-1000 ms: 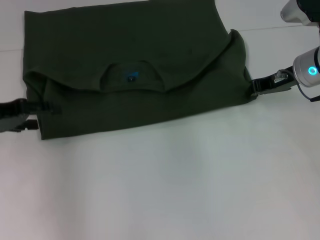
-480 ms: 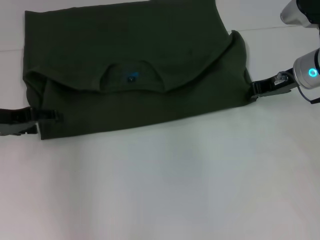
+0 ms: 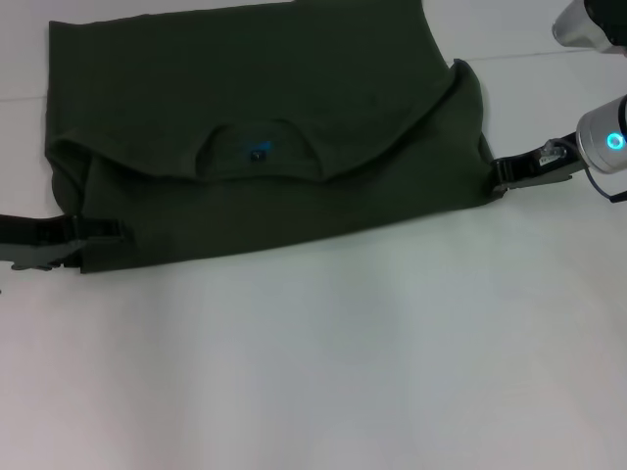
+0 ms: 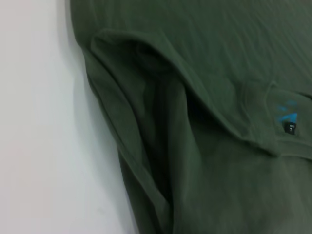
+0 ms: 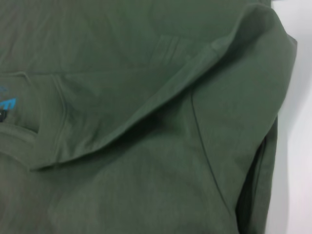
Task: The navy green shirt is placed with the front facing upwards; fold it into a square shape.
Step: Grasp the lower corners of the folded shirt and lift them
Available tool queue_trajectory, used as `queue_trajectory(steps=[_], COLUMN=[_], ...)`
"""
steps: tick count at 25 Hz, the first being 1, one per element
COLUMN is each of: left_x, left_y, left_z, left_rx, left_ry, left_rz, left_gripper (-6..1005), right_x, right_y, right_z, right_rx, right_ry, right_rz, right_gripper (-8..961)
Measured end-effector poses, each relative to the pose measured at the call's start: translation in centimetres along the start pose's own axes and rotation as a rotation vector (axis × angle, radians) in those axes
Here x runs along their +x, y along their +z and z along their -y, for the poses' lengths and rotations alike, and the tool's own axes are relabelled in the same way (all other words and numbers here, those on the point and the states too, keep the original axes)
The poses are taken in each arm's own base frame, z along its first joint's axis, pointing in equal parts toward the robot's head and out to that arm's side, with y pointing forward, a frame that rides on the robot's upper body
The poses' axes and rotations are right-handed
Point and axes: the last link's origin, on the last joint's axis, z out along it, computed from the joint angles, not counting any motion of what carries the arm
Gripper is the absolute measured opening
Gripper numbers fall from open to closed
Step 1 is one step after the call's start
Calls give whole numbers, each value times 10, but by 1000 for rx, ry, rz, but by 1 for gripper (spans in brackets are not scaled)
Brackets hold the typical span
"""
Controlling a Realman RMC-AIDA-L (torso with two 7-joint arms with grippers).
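Note:
The navy green shirt (image 3: 265, 88) lies across the far half of the white table, with its upper part folded down toward me. The round collar and the small blue and black neck label (image 3: 258, 152) face up near the middle. In the left wrist view the shirt (image 4: 219, 73) shows layered folds at its left edge, and the label (image 4: 289, 127) is visible there too. The right wrist view is filled by the shirt (image 5: 122, 97) and its folded sleeve. My left gripper (image 3: 106, 233) is at the near left corner of the cloth. My right gripper (image 3: 502, 174) touches the right edge.
Bare white table (image 3: 343, 372) stretches from the shirt's near edge toward me. A strip of table (image 3: 549, 39) also shows beyond the right arm, at the far right.
My left gripper has come down a little at the shirt's near left corner. The right gripper and the shirt have hardly moved.

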Motion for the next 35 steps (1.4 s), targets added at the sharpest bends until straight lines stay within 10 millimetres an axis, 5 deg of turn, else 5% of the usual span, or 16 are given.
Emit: queue_trajectory(steps=[26, 35], left_x=[1, 4], left_y=[12, 16], left_z=[-11, -17], left_rx=[23, 40], left_ry=[33, 50], left_rz=[87, 98], left_gripper=[807, 647], right_x=[-1, 1], right_y=[-2, -2], right_z=[2, 2], right_rx=[-4, -17], right_ry=[1, 5], right_rz=[8, 12], right_gripper=[21, 21])
